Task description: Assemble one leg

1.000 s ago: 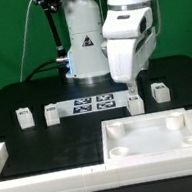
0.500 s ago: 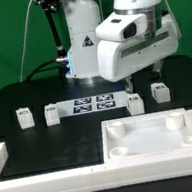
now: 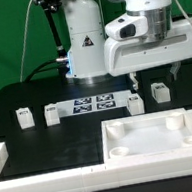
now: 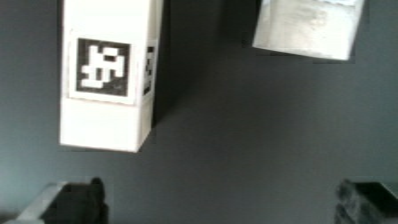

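Leg (image 4: pixel 107 75): loose on desk (image 4: pixel 231 130), beyond the fingers (image 4: pixel 71 203), not between them. Fingers: spread wide, empty. Progress: nothing grasped; tray (image 3: pixel 155 159) sockets vacant; pickup, insertion outstanding.

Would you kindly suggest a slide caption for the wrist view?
Open fingers hover over the black table, not yet around the tagged white leg; another white part lies nearby.
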### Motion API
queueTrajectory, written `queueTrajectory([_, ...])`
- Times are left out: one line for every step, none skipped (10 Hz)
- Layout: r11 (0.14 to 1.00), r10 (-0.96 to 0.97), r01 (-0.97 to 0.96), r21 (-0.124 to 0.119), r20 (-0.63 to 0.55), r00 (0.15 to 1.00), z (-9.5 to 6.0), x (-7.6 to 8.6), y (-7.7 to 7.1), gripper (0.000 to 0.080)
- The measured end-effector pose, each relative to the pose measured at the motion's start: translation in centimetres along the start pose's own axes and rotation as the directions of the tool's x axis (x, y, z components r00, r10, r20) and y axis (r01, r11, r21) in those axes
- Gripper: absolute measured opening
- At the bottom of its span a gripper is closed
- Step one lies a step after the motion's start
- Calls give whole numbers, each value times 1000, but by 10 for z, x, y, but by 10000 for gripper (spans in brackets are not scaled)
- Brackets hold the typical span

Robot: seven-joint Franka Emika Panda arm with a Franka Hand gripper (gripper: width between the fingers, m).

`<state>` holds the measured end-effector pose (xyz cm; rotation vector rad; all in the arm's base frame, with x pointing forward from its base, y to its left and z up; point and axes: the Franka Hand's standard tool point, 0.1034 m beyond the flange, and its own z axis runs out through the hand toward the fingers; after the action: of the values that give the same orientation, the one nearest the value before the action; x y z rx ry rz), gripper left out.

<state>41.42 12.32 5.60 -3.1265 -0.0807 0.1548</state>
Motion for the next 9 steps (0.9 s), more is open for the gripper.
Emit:
queueTrajectory([1000, 9, -9, 1, 0, 1000, 0, 0, -1, 649])
queueTrajectory([1000, -3, 3, 1, 0, 1000, 0, 0, -1, 649])
queueTrajectory([1000, 1, -1, -4, 33, 999, 0, -2, 1, 649])
queueTrajectory([1000, 3, -3, -2, 32, 999, 0, -1, 0, 649])
queueTrajectory([1000, -1, 1, -7, 90, 996, 2, -9, 1, 649])
queueTrajectory([1000, 11, -8, -13, 235, 972, 3, -21, -1, 649])
queueTrajectory([1000, 14, -12, -8, 303, 953, 3, -19, -5, 649])
queueTrajectory([1000, 10, -7, -9, 391, 920, 4, -26, -7, 649])
queueTrajectory([1000, -4, 2, 5, 459, 889, 4, -28, -10, 649])
